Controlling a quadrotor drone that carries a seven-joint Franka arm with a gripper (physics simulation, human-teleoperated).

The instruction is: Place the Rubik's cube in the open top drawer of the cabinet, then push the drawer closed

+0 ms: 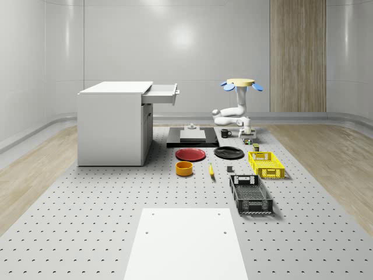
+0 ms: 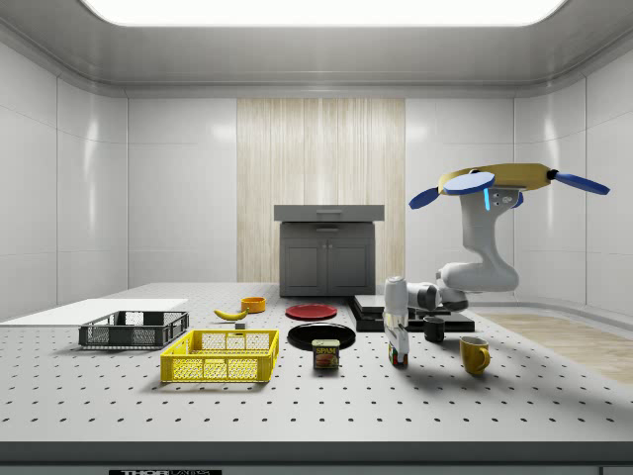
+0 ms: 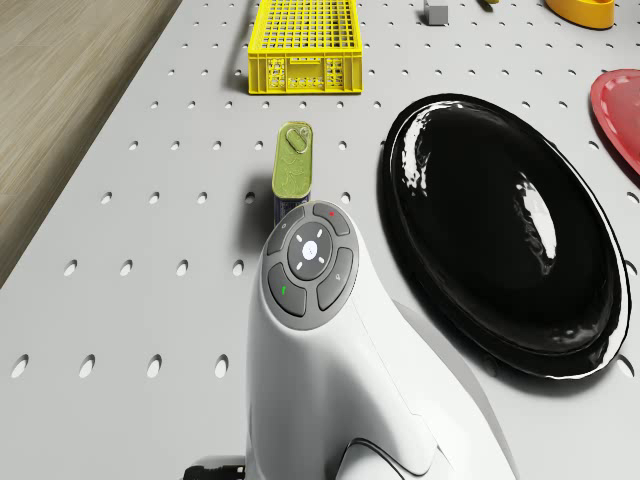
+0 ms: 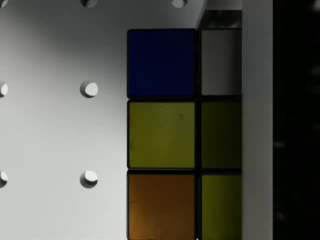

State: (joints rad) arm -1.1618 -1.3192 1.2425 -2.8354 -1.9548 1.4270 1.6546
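Cabinet: grey box cabinet [image 1: 113,125] at the desk's [image 1: 87,221] far left in the whole-scene view.
Drawer: the cabinet's open top drawer [image 1: 163,93] juts out toward that view's right.
White sheet: flat white panel [image 1: 186,245] at the desk's near edge, middle.
Middle items: round red plate [image 1: 191,154], with an orange bowl [image 1: 184,168] in front of it and a yellow banana [image 1: 211,170] just right of the bowl.
Black plate: glossy round black plate [image 1: 228,152], just right of the red plate.
Crates: yellow mesh crate [image 1: 266,164] right of the black plate; black mesh crate [image 1: 250,193] nearer the front edge.
Can: small green-topped tin [image 3: 293,165], between the black plate and the desk's right edge.
Drone: yellow-bodied quadrotor with blue rotors [image 1: 240,85], hovering over the desk's far right part, white arm [image 2: 480,262] bent down below it.
Hand: hand [image 2: 397,341] points straight down at the desk, low, right at the cube; can't tell how wide it is.
Task thing: multicoloured Rubik's cube [image 4: 170,135] sits on the desk under the hand, behind the yellow crate, well apart from the drawer.
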